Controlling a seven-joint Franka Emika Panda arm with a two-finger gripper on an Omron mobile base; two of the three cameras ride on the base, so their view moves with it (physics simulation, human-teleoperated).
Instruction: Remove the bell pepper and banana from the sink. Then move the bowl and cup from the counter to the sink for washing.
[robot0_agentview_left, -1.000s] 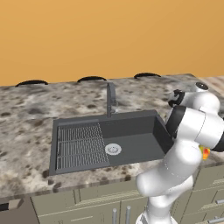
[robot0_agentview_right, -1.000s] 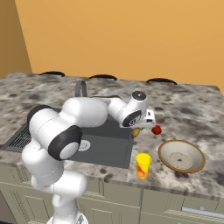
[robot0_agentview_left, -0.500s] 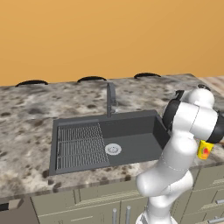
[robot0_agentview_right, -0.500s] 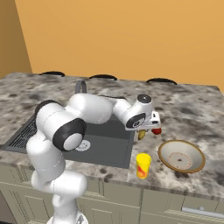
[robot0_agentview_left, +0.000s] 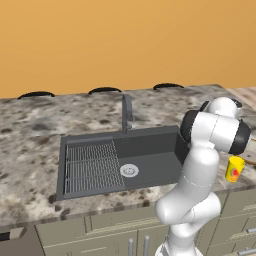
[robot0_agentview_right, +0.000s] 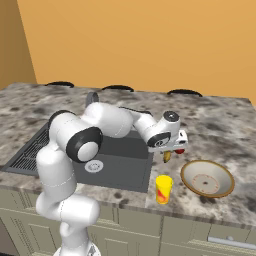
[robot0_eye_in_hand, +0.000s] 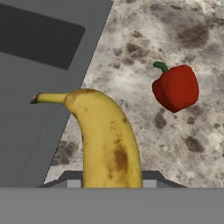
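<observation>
My gripper (robot0_agentview_right: 169, 153) is shut on the banana (robot0_eye_in_hand: 106, 139), a curved yellow fruit with brown spots, and holds it just above the counter by the sink's right rim. The banana (robot0_agentview_right: 166, 157) hangs beside the red bell pepper (robot0_agentview_right: 180, 151), which lies on the speckled counter right of the sink (robot0_agentview_right: 125, 167). In the hand view the bell pepper (robot0_eye_in_hand: 176, 87) sits to the right of the banana. The beige bowl (robot0_agentview_right: 207, 178) and the yellow cup (robot0_agentview_right: 163, 189) stand on the counter near the front edge. The cup (robot0_agentview_left: 234, 169) also shows beside my arm.
The dark grey sink (robot0_agentview_left: 150, 155) has a ribbed drainer (robot0_agentview_left: 90, 165), a white drain (robot0_agentview_left: 129, 170) and a grey faucet (robot0_agentview_left: 126, 115) at its back. Three dark round shapes line the wall edge of the counter (robot0_agentview_left: 30, 130). Cabinet fronts run below.
The arm has swung right and a little down, carrying the banana from over the sink's right side to the counter beside the bell pepper.
</observation>
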